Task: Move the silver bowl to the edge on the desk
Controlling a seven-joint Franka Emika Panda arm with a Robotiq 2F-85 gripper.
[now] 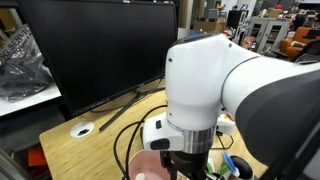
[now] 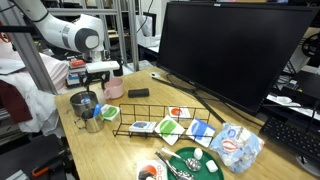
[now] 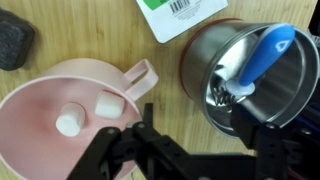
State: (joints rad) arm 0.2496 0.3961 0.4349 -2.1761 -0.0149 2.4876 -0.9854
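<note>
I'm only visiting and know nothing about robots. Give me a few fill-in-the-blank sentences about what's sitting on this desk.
1. The pink bowl holds ___ white pieces.
2. The utensil standing in the silver bowl has a ___ handle.
3. The white card lying above the bowls in the wrist view carries a printed ___.

Missing words: two; blue; barcode.

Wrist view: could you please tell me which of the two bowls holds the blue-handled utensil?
The small shiny silver metal bowl, at the picture's right, holds the blue-handled utensil; the pink plastic bowl beside it holds only two small white pieces.
</note>
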